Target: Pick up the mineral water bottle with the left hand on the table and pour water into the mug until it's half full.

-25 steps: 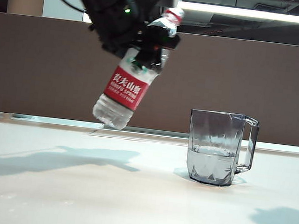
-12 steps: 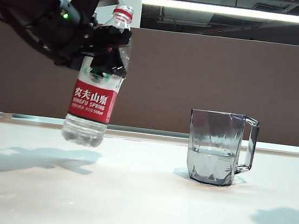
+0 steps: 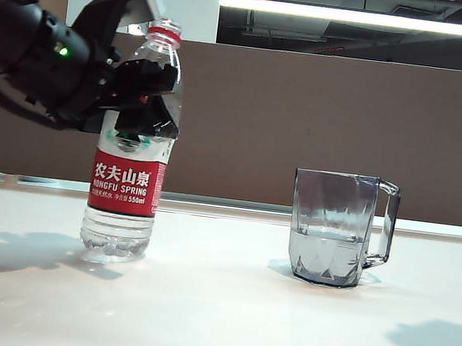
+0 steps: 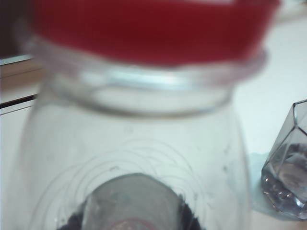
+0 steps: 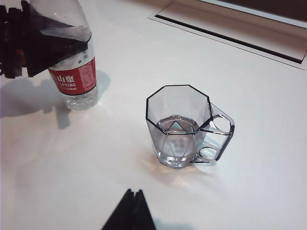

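The mineral water bottle (image 3: pixel 126 184) stands upright at the left of the white table (image 3: pixel 214 314), its base down at the tabletop. My left gripper (image 3: pixel 143 99) is shut on its clear shoulder, just above the red label. The bottle (image 4: pixel 139 143) fills the left wrist view, blurred, and hides the jaws. Well apart to the right stands the smoky mug (image 3: pixel 334 228), handle pointing right, with water in its lower part. The right wrist view shows the bottle (image 5: pixel 74 76), the mug (image 5: pixel 180 127) and my right gripper (image 5: pixel 133 192), shut with nothing in it, hanging in front of the mug.
A brown partition (image 3: pixel 346 128) runs behind the table's far edge. A long recessed slot (image 5: pixel 225 33) lies in the tabletop beyond the mug. The arm's shadow falls on the table left of the bottle.
My left arm swung left and down with the bottle. The bottle turned from steeply tilted in the air to upright at the tabletop. The mug and its water level stayed the same.
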`<state>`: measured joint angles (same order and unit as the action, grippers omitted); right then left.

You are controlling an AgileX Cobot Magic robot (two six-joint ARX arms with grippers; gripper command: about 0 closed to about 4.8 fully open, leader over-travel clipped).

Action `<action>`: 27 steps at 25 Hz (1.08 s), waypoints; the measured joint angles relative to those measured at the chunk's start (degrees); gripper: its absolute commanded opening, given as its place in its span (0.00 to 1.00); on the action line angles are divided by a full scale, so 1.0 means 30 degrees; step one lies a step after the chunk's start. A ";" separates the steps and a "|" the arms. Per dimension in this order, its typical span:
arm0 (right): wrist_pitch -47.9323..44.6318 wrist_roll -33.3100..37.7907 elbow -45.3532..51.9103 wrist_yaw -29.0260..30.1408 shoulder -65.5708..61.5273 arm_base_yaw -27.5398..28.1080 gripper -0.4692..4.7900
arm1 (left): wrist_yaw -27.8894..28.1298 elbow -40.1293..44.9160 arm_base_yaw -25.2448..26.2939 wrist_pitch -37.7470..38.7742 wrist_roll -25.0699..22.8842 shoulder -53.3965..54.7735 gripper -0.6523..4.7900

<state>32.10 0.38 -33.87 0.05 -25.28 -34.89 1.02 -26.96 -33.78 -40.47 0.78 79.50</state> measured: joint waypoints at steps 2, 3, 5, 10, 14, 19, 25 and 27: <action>0.0007 0.0000 0.0000 0.0066 0.0000 0.0000 0.09 | 0.0466 0.0860 0.0087 -0.1472 0.0415 -0.0022 0.45; 0.0007 0.0000 0.0000 0.0262 0.0000 0.0000 0.09 | 0.0852 0.1158 0.0117 -0.1770 0.0634 -0.0029 0.45; 0.0015 0.0000 0.0000 0.0444 0.0000 0.0000 0.09 | 0.1246 0.1435 0.0153 -0.2208 0.0794 -0.0051 0.45; 0.0015 0.0000 0.0000 0.0503 0.0000 0.0000 0.09 | 0.1450 0.1647 0.0168 -0.2557 0.0852 -0.0073 0.45; 0.0015 0.0000 0.0000 0.0503 0.0000 0.0000 0.09 | 0.1450 0.1647 0.0168 -0.2514 0.0845 -0.0073 0.56; 0.0015 0.0000 0.0000 0.0503 0.0000 0.0000 0.09 | 0.1443 0.1647 0.0168 -0.2368 0.0670 -0.0102 0.70; 0.0015 0.0000 0.0000 0.0503 0.0007 0.0000 0.09 | 0.1326 0.1647 0.0168 -0.2200 0.0474 -0.0226 1.00; 0.0029 0.0000 0.0000 0.0503 0.0000 0.0000 0.09 | 0.1311 0.1639 0.0168 -0.1858 0.0430 -0.0780 1.00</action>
<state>32.18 0.38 -33.87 1.56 -25.28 -34.89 4.95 -22.04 -33.28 -46.04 2.07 77.17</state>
